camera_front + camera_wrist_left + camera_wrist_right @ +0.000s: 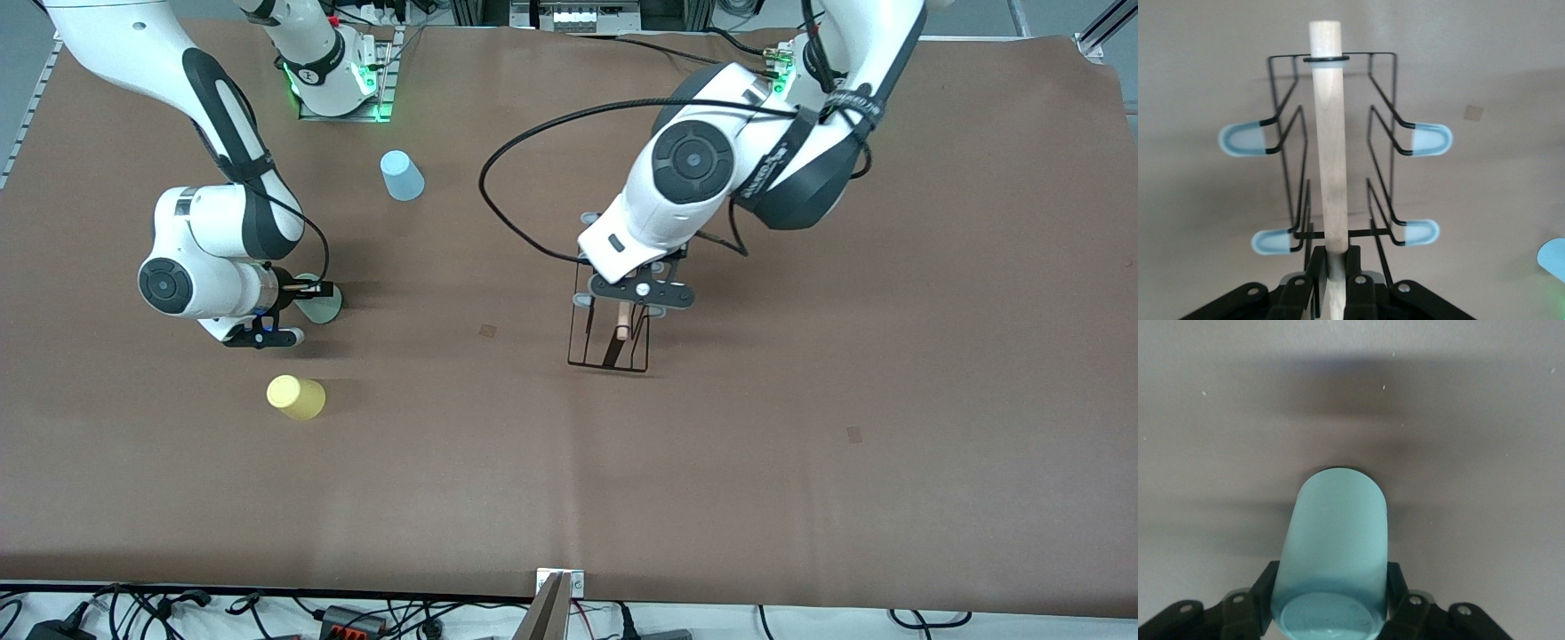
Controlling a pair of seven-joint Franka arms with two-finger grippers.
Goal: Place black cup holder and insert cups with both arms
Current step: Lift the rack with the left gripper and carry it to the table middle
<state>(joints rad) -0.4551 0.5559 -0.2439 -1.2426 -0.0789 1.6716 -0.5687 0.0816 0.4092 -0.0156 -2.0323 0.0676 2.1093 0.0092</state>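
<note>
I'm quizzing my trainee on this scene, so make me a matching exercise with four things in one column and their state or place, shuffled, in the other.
Things:
1. pale green cup
2. yellow cup
3. light blue cup
4. black cup holder

States:
A. wooden rod held by the left gripper
B. free on the table, nearest the front camera
C. between the jaws of the right gripper
D. free on the table, nearest the robots' bases

Pairs: 1-C, 2-B, 3-D, 4-A
</note>
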